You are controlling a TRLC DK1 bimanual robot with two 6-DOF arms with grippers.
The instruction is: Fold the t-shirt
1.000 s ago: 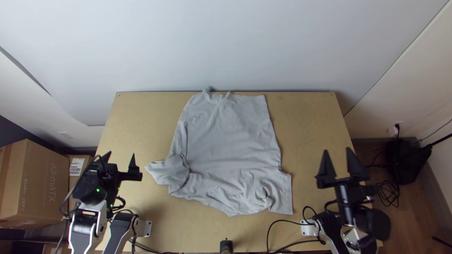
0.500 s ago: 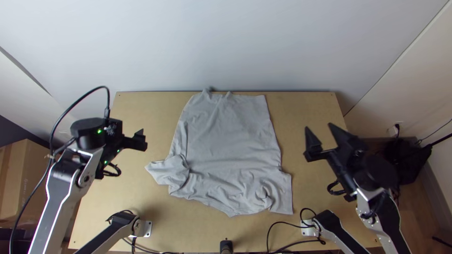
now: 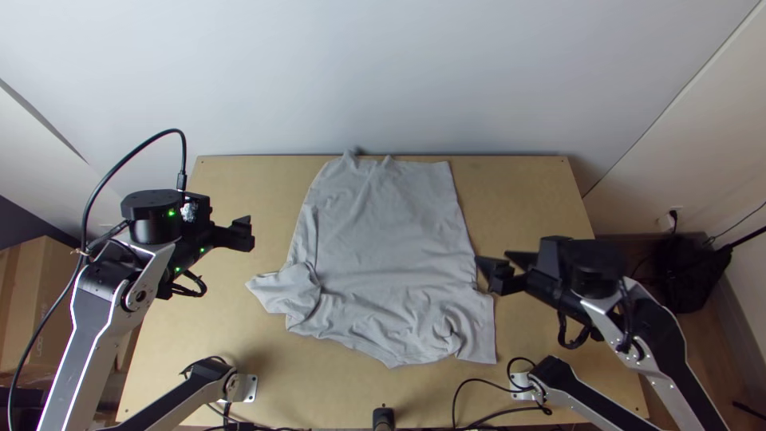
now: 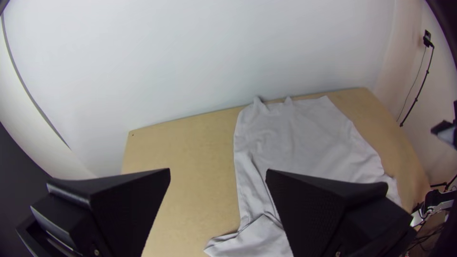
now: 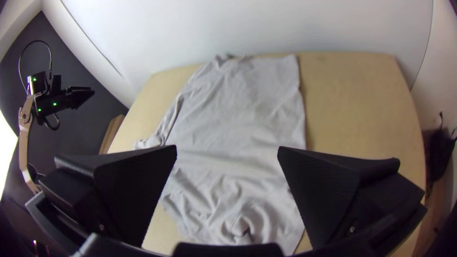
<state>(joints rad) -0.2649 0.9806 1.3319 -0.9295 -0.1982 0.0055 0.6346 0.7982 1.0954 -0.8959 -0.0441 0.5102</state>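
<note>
A light grey t-shirt (image 3: 383, 231) lies mostly spread on the table in the top view, wrinkled along its near edge, with a bunched part at its near left. My left gripper (image 3: 243, 233) is above the table's left side, left of the shirt. My right gripper (image 3: 495, 270) is above the shirt's right edge. In the left wrist view my left gripper (image 4: 218, 173) stands open, with the shirt (image 4: 304, 138) beyond it. In the right wrist view my right gripper (image 5: 227, 150) is open too, over the shirt (image 5: 238, 114), nothing held.
The wooden table (image 3: 535, 191) has bare wood on both sides of the shirt. A wall rises behind its far edge. Cables (image 3: 479, 377) lie at the near right, and a small black object (image 3: 384, 418) stands at the near edge. Cardboard boxes (image 3: 40, 311) are at the left.
My left gripper has moved up the picture along the table's left side. The right gripper has moved leftward to the shirt's right edge. The shirt lies as before.
</note>
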